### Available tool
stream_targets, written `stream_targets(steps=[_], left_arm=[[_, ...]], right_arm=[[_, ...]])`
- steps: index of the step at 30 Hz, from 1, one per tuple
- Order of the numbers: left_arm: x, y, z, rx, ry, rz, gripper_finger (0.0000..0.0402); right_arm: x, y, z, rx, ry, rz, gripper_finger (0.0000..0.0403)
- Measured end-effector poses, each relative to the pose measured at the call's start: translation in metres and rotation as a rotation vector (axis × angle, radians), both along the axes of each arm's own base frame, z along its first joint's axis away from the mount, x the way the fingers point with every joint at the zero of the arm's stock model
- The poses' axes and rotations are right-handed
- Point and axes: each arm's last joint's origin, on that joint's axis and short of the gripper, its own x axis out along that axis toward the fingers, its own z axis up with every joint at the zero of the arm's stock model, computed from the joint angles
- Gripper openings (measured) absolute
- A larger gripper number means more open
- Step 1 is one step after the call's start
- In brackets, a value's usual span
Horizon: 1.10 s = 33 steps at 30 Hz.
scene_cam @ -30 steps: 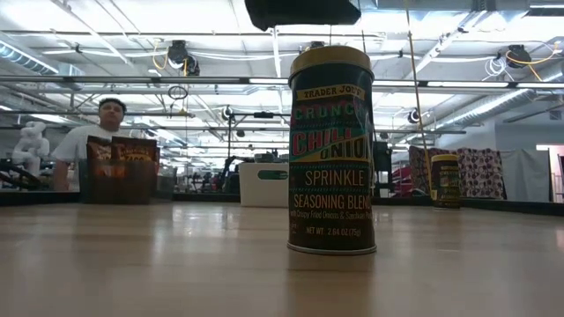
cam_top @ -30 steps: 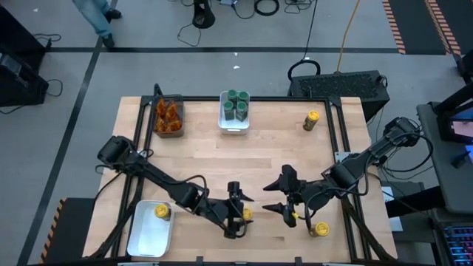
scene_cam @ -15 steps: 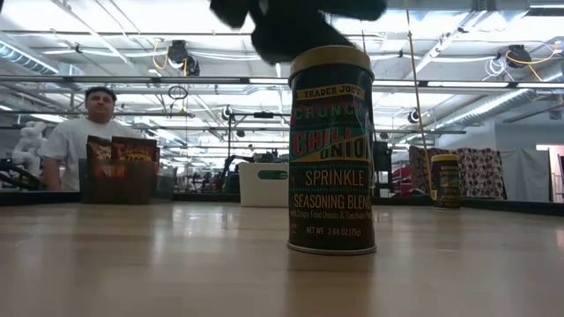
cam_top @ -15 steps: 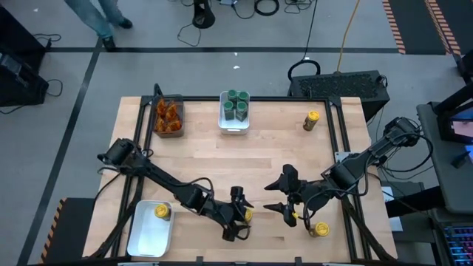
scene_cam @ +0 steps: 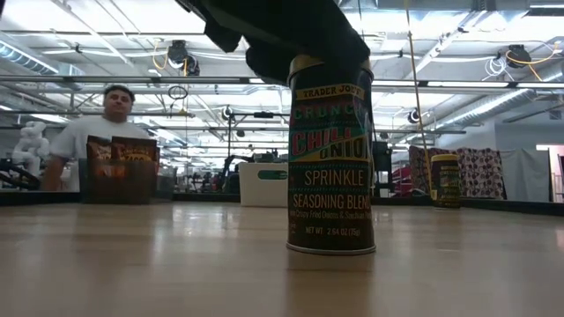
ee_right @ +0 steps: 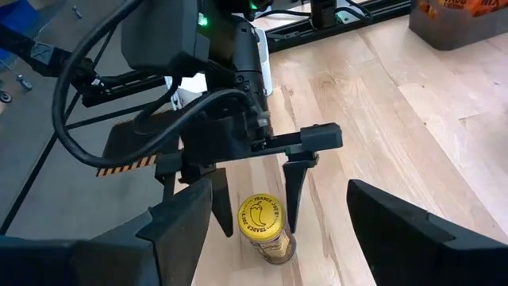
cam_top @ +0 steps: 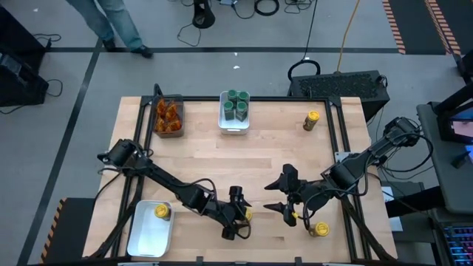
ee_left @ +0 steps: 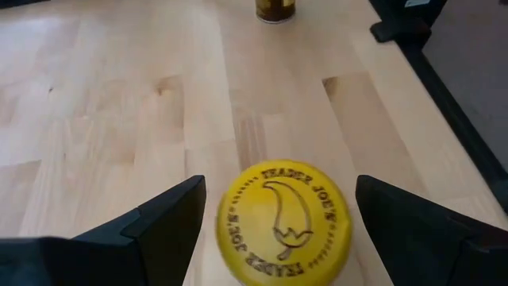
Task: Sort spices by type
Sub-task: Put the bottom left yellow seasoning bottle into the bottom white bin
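A yellow-lidded spice jar (cam_top: 246,215) stands upright on its base near the table's near edge, its lid (ee_left: 284,222) at the bottom centre of the left wrist view and its label facing the low view (scene_cam: 331,158). My left gripper (cam_top: 238,213) is open and lowered around the jar's top, one finger on either side of the lid with a gap on each side (ee_right: 262,214). In the low view the gripper hides the lid. My right gripper (cam_top: 276,193) waits open, just right of that jar, facing it.
A second yellow-lidded jar (cam_top: 319,230) stands near the right near corner, a third (cam_top: 312,120) far right, and one (cam_top: 161,212) in the white tray (cam_top: 148,240) at near left. Green-lidded jars (cam_top: 235,106) fill the far tray; orange-brown pieces (cam_top: 168,114) sit in the dark bin.
My left gripper has come down from above the jar until its open fingers straddle the lid. The jar has stayed where it was. A person beyond the far edge has walked on.
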Motion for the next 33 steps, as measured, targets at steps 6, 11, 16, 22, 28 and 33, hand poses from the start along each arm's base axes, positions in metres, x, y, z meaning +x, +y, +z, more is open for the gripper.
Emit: stream_targets(steps=[6,11,16,22,28,33], left_arm=[[0.0001,0.0009,-0.0005,0.001,0.003,0.001,0.0328],[-0.0006,0.0011,-0.0015,0.003,0.016,-0.004,0.0328],[-0.0015,0.0017,-0.0028,0.01,0.031,-0.004,0.0328],[-0.0018,0.0014,-0.0028,0.01,0.032,-0.005,0.0328],[-0.0018,0.0014,-0.0028,0.01,0.032,-0.005,0.0328],[-0.0007,0.0014,-0.0074,0.005,0.045,-0.009,0.0328]], right_arm=[[0.0005,-0.0008,0.0,0.0,0.0,-0.003,0.0274],[0.0005,-0.0008,0.0,0.001,0.0,-0.003,0.0274],[0.0005,-0.0008,0.0,0.001,0.0,-0.003,0.0274],[0.0005,-0.0008,0.0,0.001,0.0,-0.003,0.0274],[0.0005,-0.0007,0.0001,0.007,0.0,-0.006,0.0274],[0.0006,-0.0007,0.0,0.008,0.0,-0.007,0.0274]])
